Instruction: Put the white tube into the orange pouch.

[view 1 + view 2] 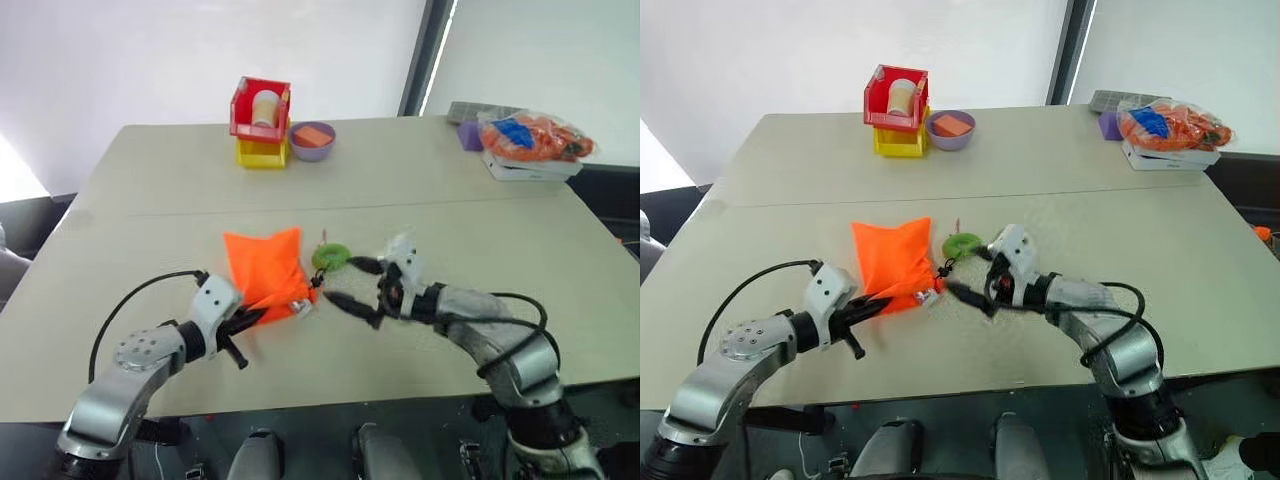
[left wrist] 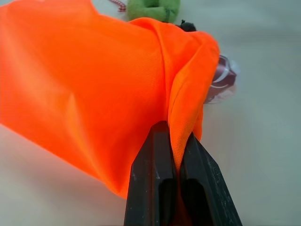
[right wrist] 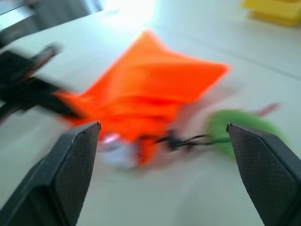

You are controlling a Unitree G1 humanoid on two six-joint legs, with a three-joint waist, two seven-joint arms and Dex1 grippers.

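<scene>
The orange pouch (image 1: 262, 268) is partly lifted off the table, near its front edge. My left gripper (image 1: 260, 315) is shut on the pouch's near edge, with the fabric pinched between its black fingers (image 2: 155, 165). An end of the white tube (image 2: 222, 79), with pink-red markings, sticks out of the pouch's mouth (image 1: 300, 304); the rest of it is hidden inside. The black cord runs from the mouth to the green ring (image 1: 330, 257) beside the pouch. My right gripper (image 1: 352, 285) stands open just right of the mouth and ring, with nothing between its fingers (image 3: 75, 160).
At the table's far side stand a red bin on a yellow bin (image 1: 262, 125) with a beige tape roll, and a purple bowl (image 1: 312, 140). A clear bag of orange items (image 1: 532, 138) lies on a white box at the far right.
</scene>
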